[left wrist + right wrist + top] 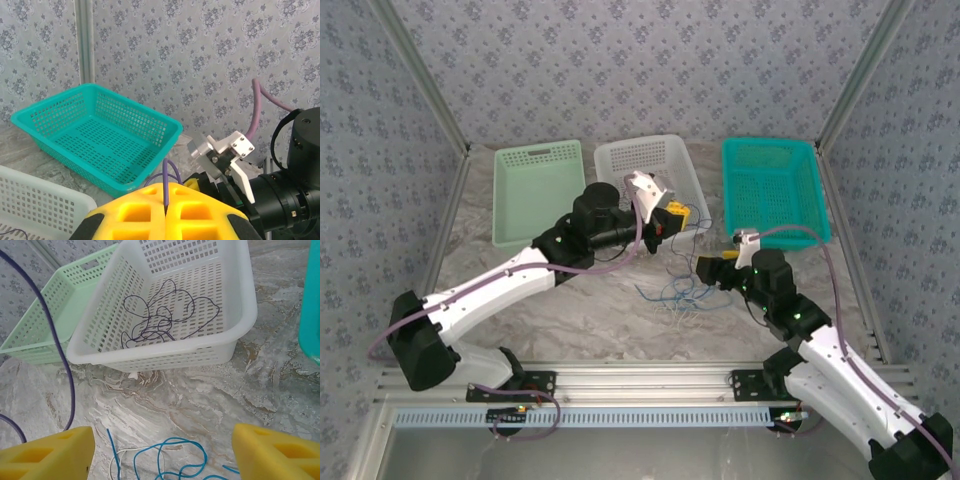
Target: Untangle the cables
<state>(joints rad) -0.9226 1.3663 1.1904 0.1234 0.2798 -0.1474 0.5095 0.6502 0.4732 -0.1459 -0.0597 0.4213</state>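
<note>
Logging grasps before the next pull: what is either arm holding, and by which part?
Left gripper: jaws shut on the thin purple cable, pinched at a looped bend. Right gripper: open, holding nothing.

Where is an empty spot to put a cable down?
The teal basket and the green basket are empty. Bare table lies between the left arm and the near rail. Crowded: the cable tangle mid-table, and the white basket holding a dark cable.
</note>
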